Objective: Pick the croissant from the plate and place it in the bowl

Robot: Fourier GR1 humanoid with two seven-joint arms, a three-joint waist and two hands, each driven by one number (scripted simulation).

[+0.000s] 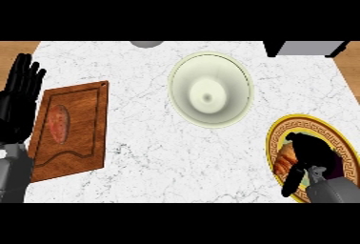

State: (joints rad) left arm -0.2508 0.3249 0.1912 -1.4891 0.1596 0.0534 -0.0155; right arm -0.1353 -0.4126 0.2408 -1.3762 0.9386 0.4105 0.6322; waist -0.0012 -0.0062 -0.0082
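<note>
A golden-brown croissant (284, 159) lies on a round plate (309, 123) with a gold patterned rim at the lower right. My right hand (309, 155) is over the plate, fingers curled down against the croissant's right side and hiding most of it. A pale cream bowl (209, 89) stands empty at the counter's middle, up and left of the plate. My left hand (20, 93) rests open at the left edge, fingers up.
A wooden cutting board (79, 138) with a reddish piece of meat (59, 123) on it lies at the left. A grey round object (146, 43) and a dark appliance (302, 47) sit at the far edge.
</note>
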